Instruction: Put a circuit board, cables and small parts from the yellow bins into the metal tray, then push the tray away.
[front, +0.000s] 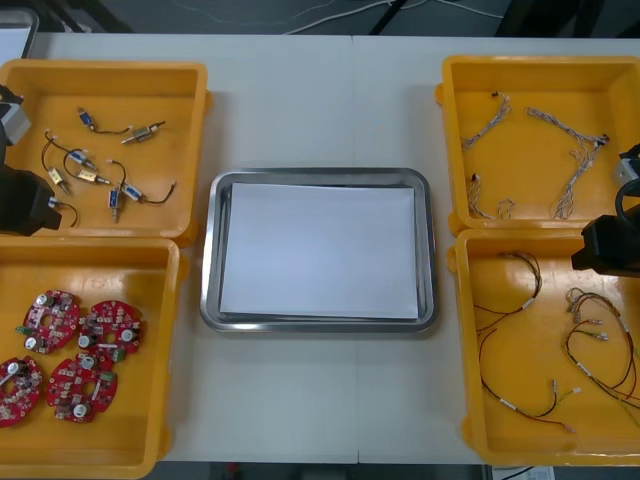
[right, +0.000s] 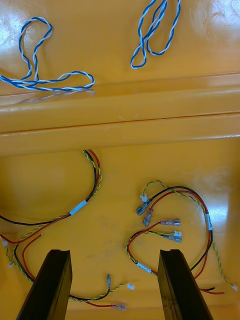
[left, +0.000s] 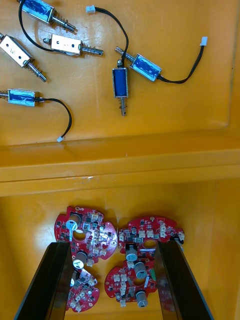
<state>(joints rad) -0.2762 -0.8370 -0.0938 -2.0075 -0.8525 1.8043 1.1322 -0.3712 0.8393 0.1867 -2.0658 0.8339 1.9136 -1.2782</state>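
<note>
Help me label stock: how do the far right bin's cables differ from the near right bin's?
The far right yellow bin's twisted blue and white cables are two-coloured; the near right yellow bin's red, yellow and black cables are three-coloured. The former twist tightly; the latter run looser. Both lie curled.

No word, number or brand can be read anywhere. The white sleeves (right: 77, 207) on the red and yellow cables (right: 95, 175) carry no print that can be made out. Any marking on the round red circuit boards (left: 150, 232) or on the blue wraps of the small metal parts (left: 120, 82) is too fine to read.
</note>
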